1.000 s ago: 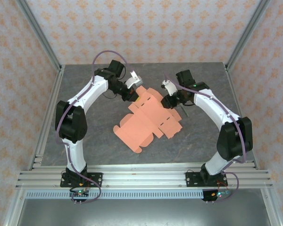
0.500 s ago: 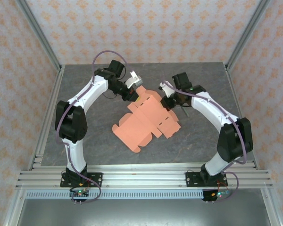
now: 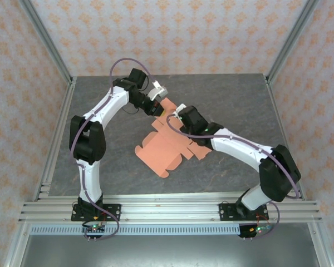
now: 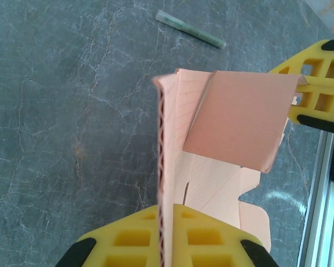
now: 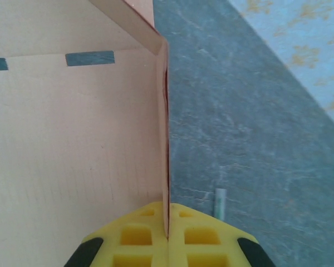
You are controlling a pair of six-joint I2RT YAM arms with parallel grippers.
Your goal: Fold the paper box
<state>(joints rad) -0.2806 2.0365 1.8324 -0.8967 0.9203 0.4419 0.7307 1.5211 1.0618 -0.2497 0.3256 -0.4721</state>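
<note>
Card of paper box (image 3: 168, 149) judged light, springy, crease-prone; left tool (image 4: 166, 217) and right tool (image 5: 167, 217) each pinch a raised far flap edge.

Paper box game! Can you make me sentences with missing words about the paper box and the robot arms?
The paper box sits on a ____ table. The number of arms holding it is ____. The left jaws and the right jaws are both ____ on its edges. A thin ____ stick lies on the table.
Missing words: grey, two, shut, green.
</note>
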